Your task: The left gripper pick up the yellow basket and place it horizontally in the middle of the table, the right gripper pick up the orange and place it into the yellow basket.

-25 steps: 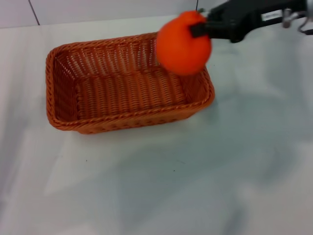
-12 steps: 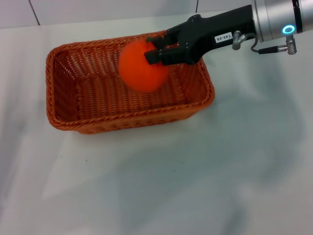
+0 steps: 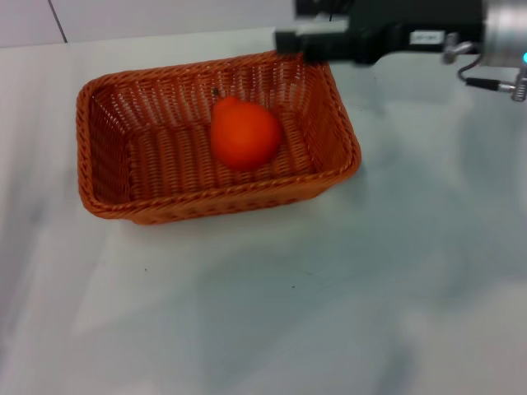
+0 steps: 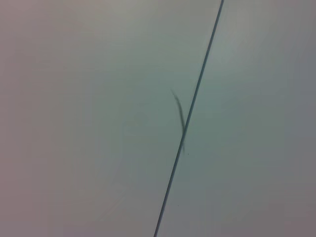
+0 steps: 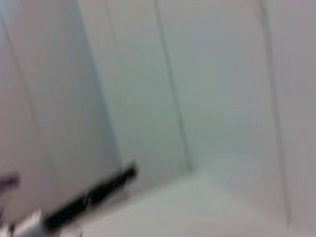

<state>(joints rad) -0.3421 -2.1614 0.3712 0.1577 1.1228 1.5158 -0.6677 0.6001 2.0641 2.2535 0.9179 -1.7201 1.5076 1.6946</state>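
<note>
The yellow basket (image 3: 107, 177), orange-brown wicker, lies lengthwise near the far edge of the table (image 3: 412, 271), a little left of centre in the head view. The orange (image 3: 244, 134) rests inside it, right of centre, with its dark stem on top. My right gripper (image 3: 290, 24) is above the basket's far right corner, its fingers apart and empty, clear of the orange. The left gripper is out of view in every frame. The left wrist view shows only a pale surface with a thin dark seam (image 4: 190, 113). The right wrist view is blurred and shows pale wall panels.
The right arm's silver wrist (image 3: 504, 25) with a thin cable reaches in from the top right. The white wall (image 3: 165, 16) runs along the table's far edge. A dark bar (image 5: 91, 197) shows in the right wrist view.
The right gripper carried the orange leftward over the basket, let it go and drew back up and to the right. The orange now lies on the basket floor.
</note>
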